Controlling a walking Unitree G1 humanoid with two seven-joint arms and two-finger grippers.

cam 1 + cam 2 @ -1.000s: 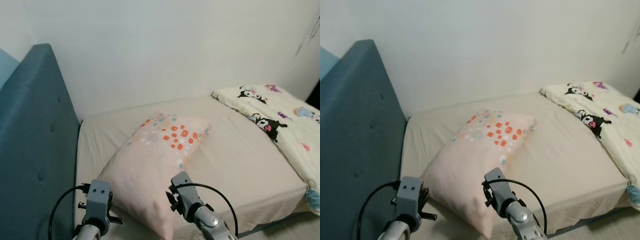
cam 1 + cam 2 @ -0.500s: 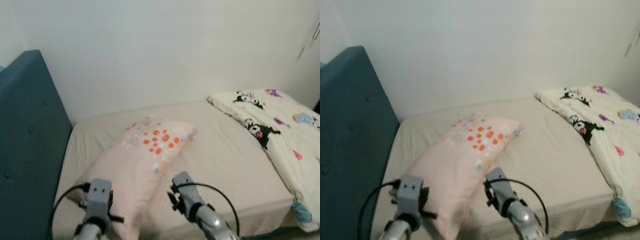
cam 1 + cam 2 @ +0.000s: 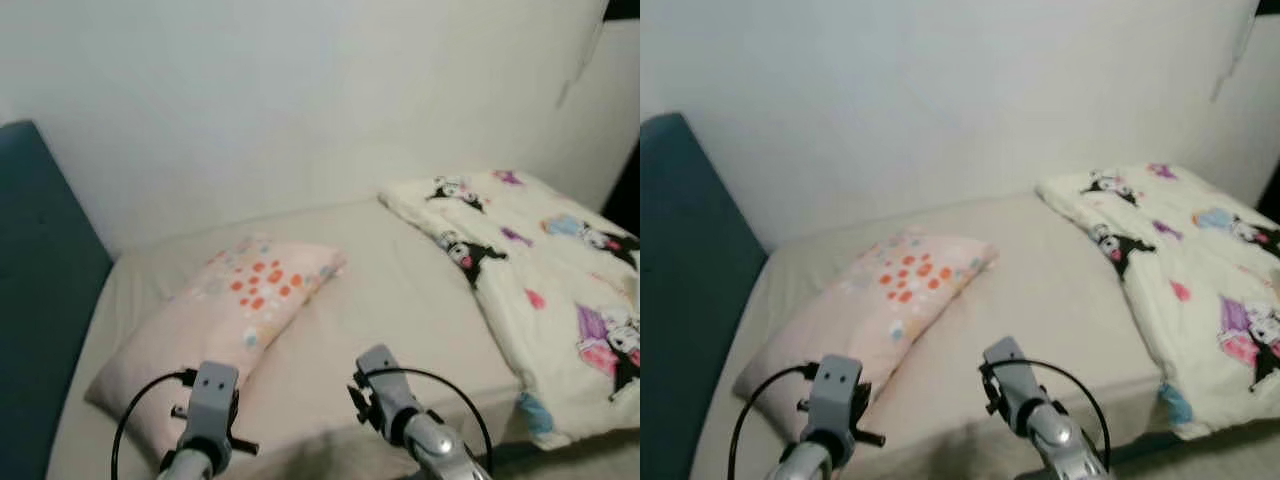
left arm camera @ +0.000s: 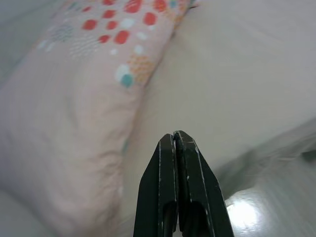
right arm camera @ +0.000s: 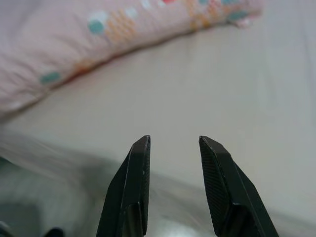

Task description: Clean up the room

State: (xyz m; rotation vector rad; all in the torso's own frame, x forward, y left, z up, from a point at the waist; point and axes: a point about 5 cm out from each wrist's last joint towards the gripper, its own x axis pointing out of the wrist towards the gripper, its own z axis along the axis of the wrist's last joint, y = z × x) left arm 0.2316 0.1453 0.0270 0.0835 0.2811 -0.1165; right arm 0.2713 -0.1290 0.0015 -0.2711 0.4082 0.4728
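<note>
With the left hand (image 4: 174,134) closed empty and the right hand (image 5: 174,140) parted empty, the quilt (image 3: 540,270) at 2 o'clock is lying untouched on the bed (image 3: 400,300)

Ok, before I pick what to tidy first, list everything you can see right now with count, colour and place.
pillow: one, pale pink with orange and teal dots, lying askew on the bed's left half
quilt: one, cream with cartoon prints, spread over the bed's right side
bed: one, beige sheet, against the wall
headboard: one, dark teal, far left
wall: white, behind the bed
left end effector: one, black fingers shut, by the pillow
right end effector: one, black fingers open, over the sheet
</note>
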